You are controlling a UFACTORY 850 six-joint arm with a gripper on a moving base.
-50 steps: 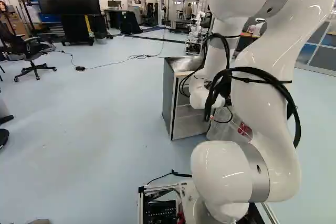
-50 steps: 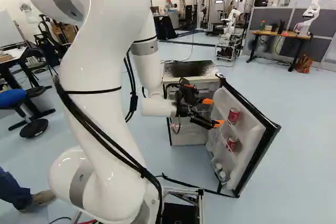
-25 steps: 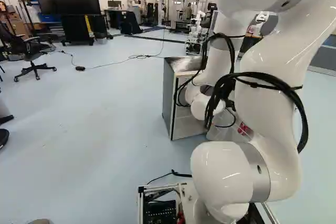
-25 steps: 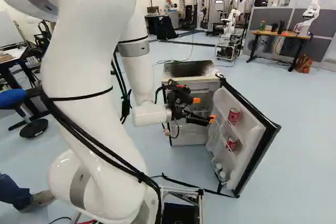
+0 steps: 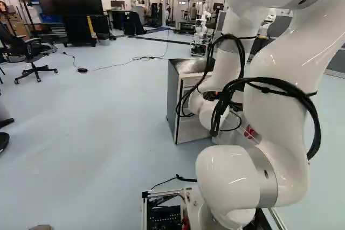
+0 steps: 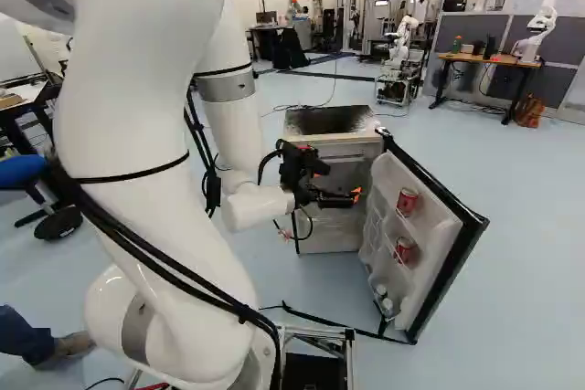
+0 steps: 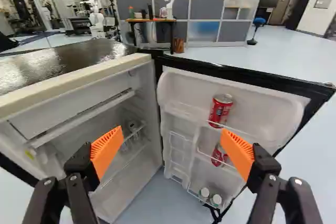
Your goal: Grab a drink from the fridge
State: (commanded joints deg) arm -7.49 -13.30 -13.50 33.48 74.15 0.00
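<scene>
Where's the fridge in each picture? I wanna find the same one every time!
Left base view: the fridge is just right of the middle, partly hidden by the arm.
Right base view: near the middle, with its open door reaching to the right.
Wrist view: straight ahead of the gripper, close up, door open.
Landmark in all three: another robot, small and white, far behind the fridge.

2 red cans [image 6: 407, 201] in open fridge door [image 6: 439, 233].
</scene>
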